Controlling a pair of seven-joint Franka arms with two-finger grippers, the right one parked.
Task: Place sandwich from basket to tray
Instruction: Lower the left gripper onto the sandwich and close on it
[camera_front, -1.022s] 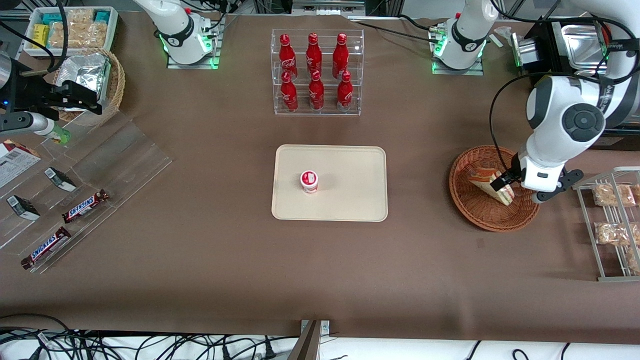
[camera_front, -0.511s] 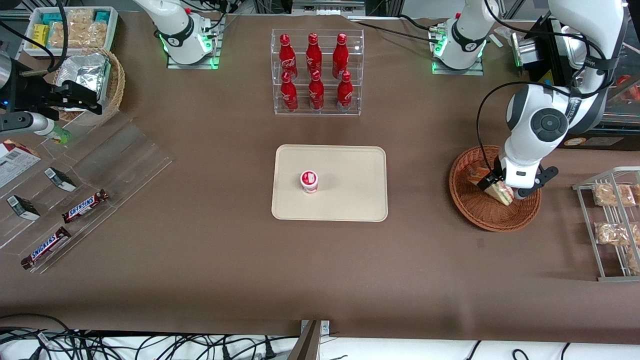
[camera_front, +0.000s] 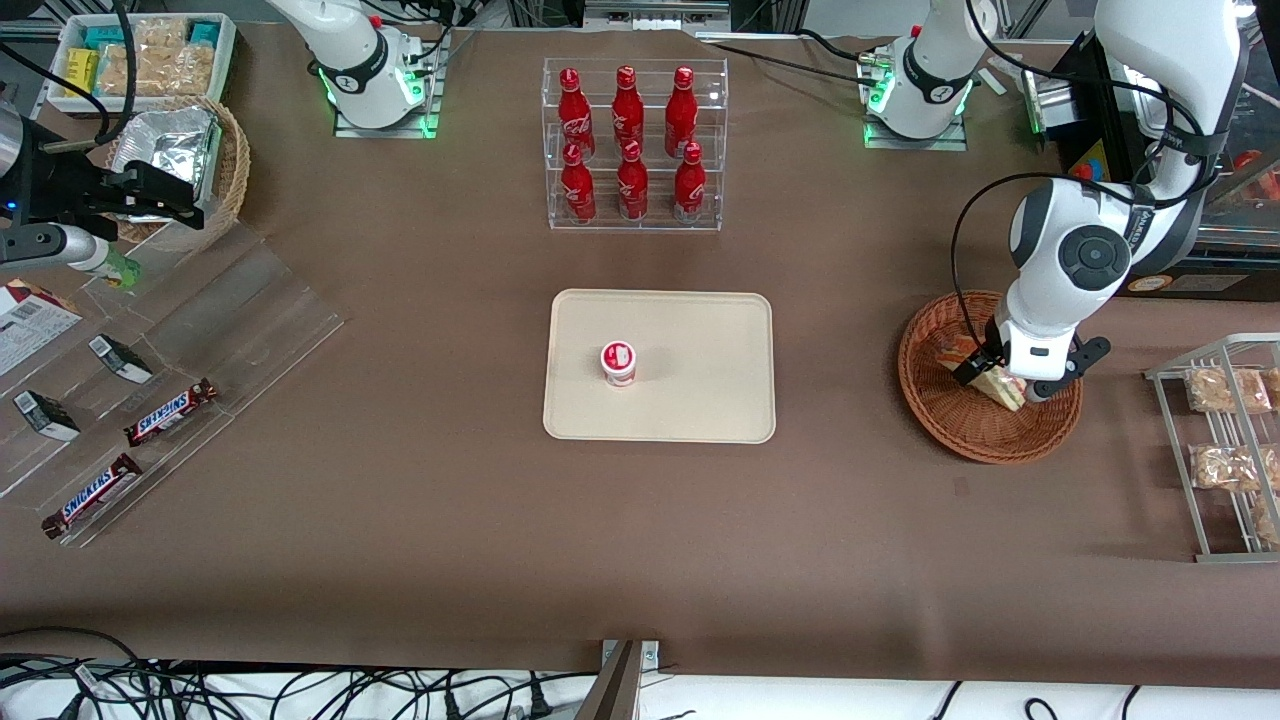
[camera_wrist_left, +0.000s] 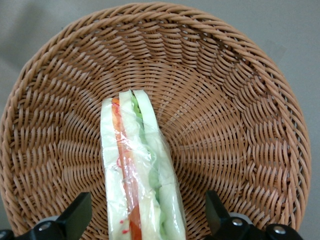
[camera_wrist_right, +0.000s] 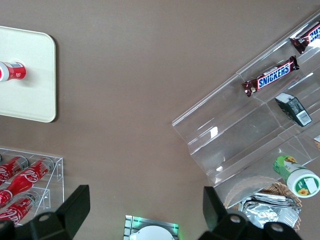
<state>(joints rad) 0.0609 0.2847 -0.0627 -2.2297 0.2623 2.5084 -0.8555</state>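
Since the earlier frames the working arm has settled lower over the basket with only a slight sideways shift, so that the gripper (camera_front: 992, 378) still hangs directly over the sandwich but closer to it. Nearest the front camera the table is bare brown cloth, with the Snickers bars (camera_front: 92, 496) on their clear stand toward the parked arm's end and the wire rack of snack packets (camera_front: 1222, 430) toward the working arm's end. Next comes the tray (camera_front: 700, 400), lying flat in the middle of the table with a small red-and-white cup (camera_front: 618, 362) standing on it and plenty of bare surface beside that cup. At about the same depth, well apart from the tray toward the working arm's end, sits the basket (camera_front: 975, 430), and the sandwich (camera_wrist_left: 140, 172) is in it, resting on edge across the woven floor. In the wrist view the fingers (camera_wrist_left: 75, 217) stand wide open, one on each side of the wedge with a clear gap to the wrap on both flanks, so nothing is gripped yet. Farther from the camera stands the acrylic rack of red bottles (camera_front: 630, 145). As I judge it, the task is at the end of the approach: the reach is lined up, but the closing, the lift out of the basket, the carry across to the tray and the release there all remain.
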